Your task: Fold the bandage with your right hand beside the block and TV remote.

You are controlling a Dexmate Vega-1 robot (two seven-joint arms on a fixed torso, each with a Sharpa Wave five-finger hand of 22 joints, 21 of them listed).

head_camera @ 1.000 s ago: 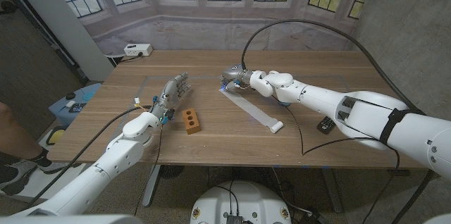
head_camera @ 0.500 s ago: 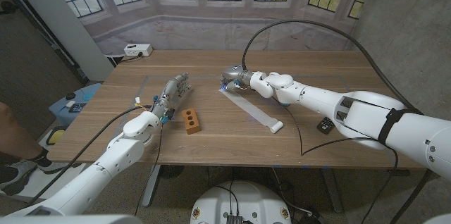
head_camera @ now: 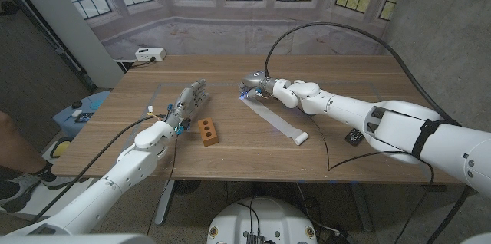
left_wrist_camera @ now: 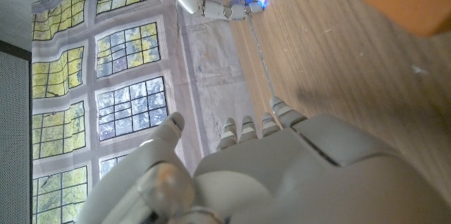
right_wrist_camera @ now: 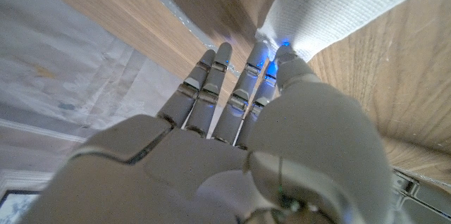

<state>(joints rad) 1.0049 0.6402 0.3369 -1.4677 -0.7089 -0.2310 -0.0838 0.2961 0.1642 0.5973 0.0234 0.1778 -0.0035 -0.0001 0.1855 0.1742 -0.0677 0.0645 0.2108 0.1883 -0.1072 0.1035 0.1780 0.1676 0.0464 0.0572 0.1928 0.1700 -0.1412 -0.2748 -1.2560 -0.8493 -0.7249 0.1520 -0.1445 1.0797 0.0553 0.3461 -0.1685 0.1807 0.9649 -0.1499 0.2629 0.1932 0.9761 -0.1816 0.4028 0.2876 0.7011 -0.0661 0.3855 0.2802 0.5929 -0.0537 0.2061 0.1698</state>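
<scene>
— Where is the bandage (head_camera: 275, 120) lying?
— It is lying unrolled as a white strip across the middle of the wooden table (head_camera: 322, 71), its far end pinched by the right hand's (head_camera: 256, 87) fingertips (right_wrist_camera: 282, 56).
— What is sitting nearby?
— An orange block (head_camera: 207, 130) beside the left hand (head_camera: 189, 98), which is holding nothing, fingers extended. A black TV remote (head_camera: 354, 136) is lying under the right arm.
</scene>
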